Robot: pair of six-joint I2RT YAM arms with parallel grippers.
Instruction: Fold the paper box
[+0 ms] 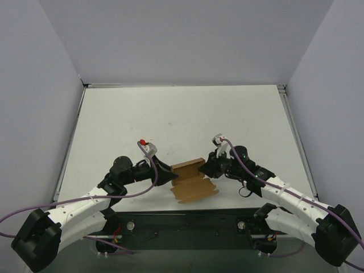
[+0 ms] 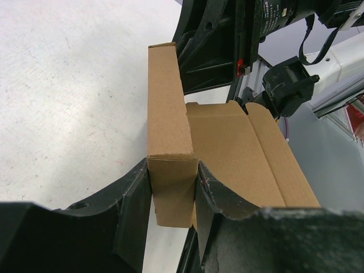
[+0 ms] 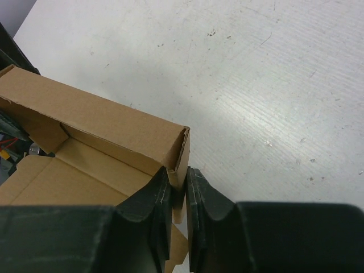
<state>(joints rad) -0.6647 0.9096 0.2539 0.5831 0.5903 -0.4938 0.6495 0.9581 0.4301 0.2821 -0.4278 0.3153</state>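
Observation:
The paper box point(image 1: 192, 180) is brown cardboard, partly folded, with one long wall raised and a flat panel lying toward the near edge. My left gripper point(image 1: 173, 176) is shut on the left end of the raised wall; in the left wrist view the folded end flap point(image 2: 172, 187) sits clamped between the two black fingers. My right gripper point(image 1: 206, 168) is shut on the right end of the same wall; in the right wrist view the wall's corner point(image 3: 181, 162) is pinched between the fingers point(image 3: 152, 199). The box's flat panel point(image 2: 244, 159) also shows beyond the left fingers.
The white table point(image 1: 182, 122) is walled in by grey panels on three sides. A dark metal base bar point(image 1: 187, 224) with both arm mounts runs along the near edge, just in front of the box. Purple cables loop off both arms.

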